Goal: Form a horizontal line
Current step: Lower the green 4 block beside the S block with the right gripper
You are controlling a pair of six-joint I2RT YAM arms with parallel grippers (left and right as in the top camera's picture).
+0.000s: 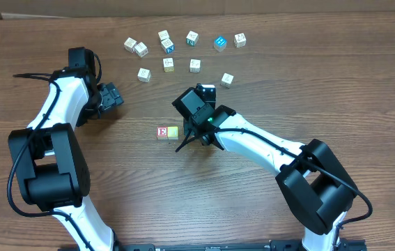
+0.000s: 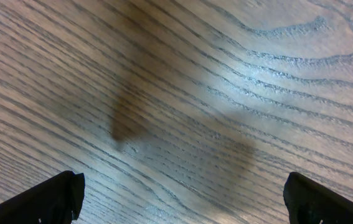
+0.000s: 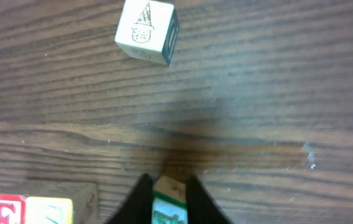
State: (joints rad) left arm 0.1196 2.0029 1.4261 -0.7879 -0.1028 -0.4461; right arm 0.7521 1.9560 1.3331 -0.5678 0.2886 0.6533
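The line stands as two cubes side by side: a red cube with a white "E" (image 1: pixel 162 132) (image 3: pixel 2 210) and a pale yellow cube (image 1: pixel 173 132) (image 3: pixel 50 210) touching it on the right. My right gripper (image 1: pixel 194 134) (image 3: pixel 167 182) is just right of them, low over the table, nearly shut and empty, with a white and green cube (image 3: pixel 169 202) just past its fingertips. That cube is hidden under the gripper in the overhead view. My left gripper (image 1: pixel 111 97) (image 2: pixel 182 199) hangs open over bare wood at the left, with nothing between its fingers.
Several loose letter cubes lie scattered along the back of the table, among them a blue one (image 1: pixel 219 43) and white ones (image 1: pixel 144 74) (image 1: pixel 226 79). A white cube with a drawing (image 3: pixel 146 31) lies ahead of the right gripper.
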